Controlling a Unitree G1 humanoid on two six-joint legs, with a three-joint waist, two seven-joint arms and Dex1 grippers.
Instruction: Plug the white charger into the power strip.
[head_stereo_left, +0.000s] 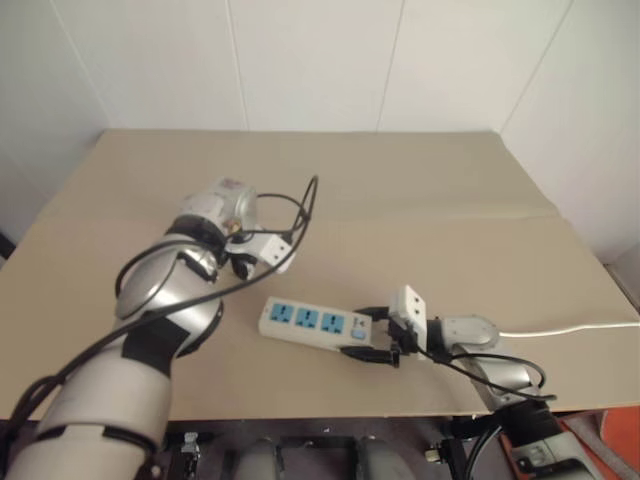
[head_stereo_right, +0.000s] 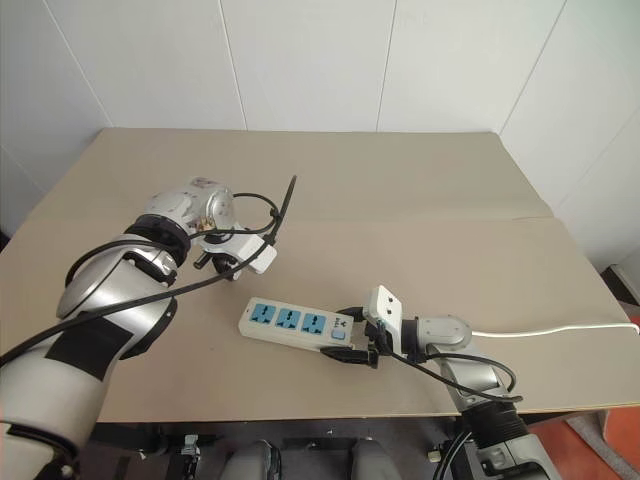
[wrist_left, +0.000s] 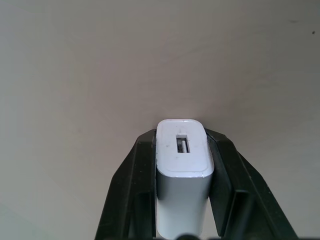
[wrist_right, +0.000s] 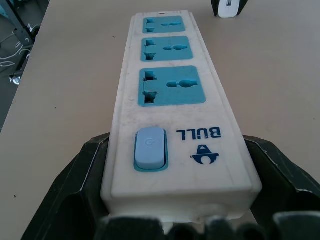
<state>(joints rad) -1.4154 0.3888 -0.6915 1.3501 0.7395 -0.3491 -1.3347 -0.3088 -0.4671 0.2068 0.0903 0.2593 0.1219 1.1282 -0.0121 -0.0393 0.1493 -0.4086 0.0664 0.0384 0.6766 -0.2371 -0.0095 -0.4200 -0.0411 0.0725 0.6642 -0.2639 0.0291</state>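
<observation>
A: Nearest the head camera, right hand (head_stereo_left: 378, 338), low at the front edge of the desk (head_stereo_left: 420, 200). Status?

B: Its two black fingers (wrist_right: 80, 175) straddle the switch end of the power strip (head_stereo_left: 315, 323), one on each long side, jaws set wide, about the width of the bar. They hold the strip at that end. Grey-blue switch and printed logo sit just ahead of the fingers in the right wrist view.

A: Strip position?

B: Flat on the desk, near the front edge, roughly centre. Three blue sockets face up, all unoccupied. Thin white cord (head_stereo_left: 570, 328) runs off toward the desk's right edge.

A: Left hand (wrist_left: 182, 165)?

B: Pointing steeply down at the desk, well left of and behind the strip. Fingers clamped on the white charger (wrist_left: 182, 172), one against each side face. USB port end faces the wrist camera.

A: Charger location relative to the sockets?

B: Apart from the strip, beyond its far end; in the right wrist view it shows past the last socket (wrist_right: 227, 7). Whether it touches the desk I cannot tell.
</observation>
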